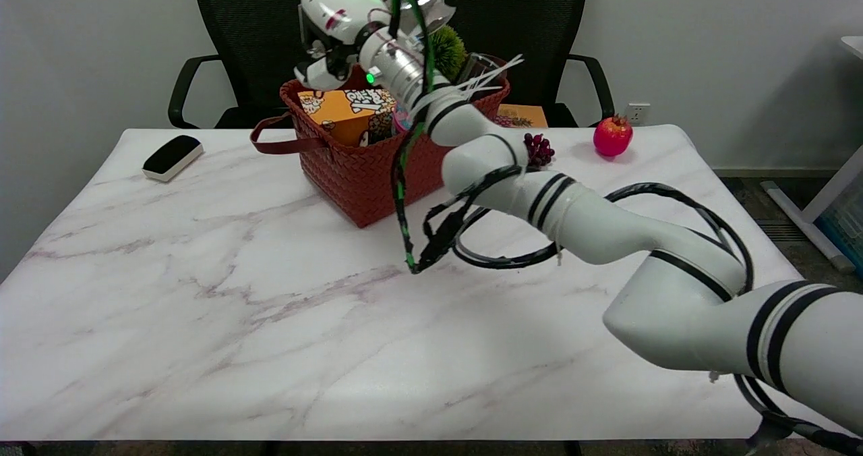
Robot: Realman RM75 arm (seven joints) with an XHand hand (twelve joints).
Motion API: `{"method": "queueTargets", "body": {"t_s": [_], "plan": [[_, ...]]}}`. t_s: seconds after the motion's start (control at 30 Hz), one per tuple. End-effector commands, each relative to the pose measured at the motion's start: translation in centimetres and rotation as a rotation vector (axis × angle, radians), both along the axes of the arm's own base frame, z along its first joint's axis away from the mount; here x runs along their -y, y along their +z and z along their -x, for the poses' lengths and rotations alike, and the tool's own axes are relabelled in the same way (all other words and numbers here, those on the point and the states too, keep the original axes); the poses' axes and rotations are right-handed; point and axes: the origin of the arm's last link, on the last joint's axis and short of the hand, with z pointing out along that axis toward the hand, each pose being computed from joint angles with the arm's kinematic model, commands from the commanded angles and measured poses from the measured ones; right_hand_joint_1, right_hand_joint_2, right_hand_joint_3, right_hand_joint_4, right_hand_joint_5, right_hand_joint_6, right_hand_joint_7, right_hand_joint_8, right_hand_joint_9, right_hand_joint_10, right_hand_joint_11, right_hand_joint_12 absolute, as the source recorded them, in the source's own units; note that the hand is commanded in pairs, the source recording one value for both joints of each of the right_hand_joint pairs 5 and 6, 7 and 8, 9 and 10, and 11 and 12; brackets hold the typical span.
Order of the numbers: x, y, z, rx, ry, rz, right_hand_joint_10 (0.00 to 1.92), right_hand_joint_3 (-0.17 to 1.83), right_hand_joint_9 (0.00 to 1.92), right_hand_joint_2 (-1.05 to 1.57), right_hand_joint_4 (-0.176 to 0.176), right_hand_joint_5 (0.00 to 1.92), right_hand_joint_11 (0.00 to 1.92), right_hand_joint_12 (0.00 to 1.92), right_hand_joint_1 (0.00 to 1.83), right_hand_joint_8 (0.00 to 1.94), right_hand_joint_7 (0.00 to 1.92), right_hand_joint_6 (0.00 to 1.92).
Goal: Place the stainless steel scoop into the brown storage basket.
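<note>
Head view, right hand [332, 31]: raised over the back of the brown storage basket [377, 173], seen from its white back; the fingers point roughly level and away, so whether they are closed or apart cannot be told.
Head view, stainless steel scoop [423, 3]: a shiny metal bowl shows just behind the wrist, above the basket's far side. It looks carried by the hand, but the grip itself is out of sight.
Head view, basket contents: an orange box [347, 112] fills the left part and a green spiky ball [448, 50] sits at the back right.
Step in hand, my judgement: the scoop seems ready for release. Lower it over the free space right of the box, keep the wrist clear of the woven rim, and let go low, so it settles rather than bounces out.
Hidden: forearm and green cable [404, 173] cover the basket's middle, so the free space inside is unclear.
Hard to make out: the scoop's handle, and the small dark purple cluster [539, 150] on the counter [202, 307] by the arm.
</note>
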Motion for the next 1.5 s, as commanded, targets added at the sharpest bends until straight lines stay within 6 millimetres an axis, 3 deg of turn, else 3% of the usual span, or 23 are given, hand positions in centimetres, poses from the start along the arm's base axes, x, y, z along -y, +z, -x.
{"method": "queueTargets", "body": {"t_s": [0.03, 0.2, 0.43, 0.6, 0.77, 0.9, 1.0, 1.1, 1.33, 1.47, 1.5], "plan": [[-0.1, -9.2, 3.7, -0.026, -0.113, -0.094, 1.83, 0.7, 1.83, 0.89, 0.0, 1.91, 1.92, 1.92, 0.99, 1.92, 1.92, 1.91], [-0.5, -10.0, 4.3, -0.012, -0.129, -0.106, 1.83, 0.7, 1.83, 0.88, 0.0, 1.91, 1.92, 1.92, 0.99, 1.92, 1.92, 1.91], [-0.2, -9.4, 4.7, 0.004, -0.146, -0.087, 1.83, 0.7, 1.83, 0.87, 0.0, 1.91, 1.92, 1.92, 1.0, 1.92, 1.92, 1.91], [0.3, -8.5, 4.5, 0.027, -0.141, -0.06, 1.83, 0.7, 1.83, 0.87, 0.0, 1.91, 1.92, 1.92, 1.0, 1.92, 1.92, 1.91], [1.0, -6.1, 4.8, 0.077, -0.161, -0.006, 1.83, 0.77, 1.83, 0.81, 0.0, 1.92, 1.92, 1.92, 0.97, 1.92, 1.92, 1.92], [1.2, -5.1, 5.3, 0.102, -0.176, 0.015, 1.84, 1.05, 1.84, 0.51, 0.0, 1.92, 1.92, 1.92, 0.95, 1.92, 1.92, 1.92], [1.1, -4.8, 5.6, 0.106, -0.182, 0.019, 1.85, 1.4, 1.85, -0.05, 0.0, 1.92, 1.92, 1.92, 0.92, 1.92, 1.92, 1.92], [1.0, -4.7, 5.9, 0.106, -0.183, 0.017, 1.85, 1.08, 1.85, -0.16, 0.0, 1.92, 1.92, 1.92, 0.83, 1.92, 1.92, 1.92], [1.0, -4.5, 6.0, 0.107, -0.184, 0.021, 1.86, 0.4, 1.86, -0.06, 0.0, 1.92, 1.92, 1.92, 0.64, 1.92, 1.92, 1.92], [1.0, -4.3, 6.1, 0.106, -0.185, 0.024, 1.87, -0.13, 1.87, 0.08, 0.0, 1.92, 1.92, 1.92, 0.47, 1.92, 1.92, 1.92], [1.0, -4.3, 6.1, 0.106, -0.187, 0.025, 1.87, -0.17, 1.87, 0.1, 0.0, 1.92, 1.92, 1.92, 0.45, 1.92, 1.92, 1.92]]}}
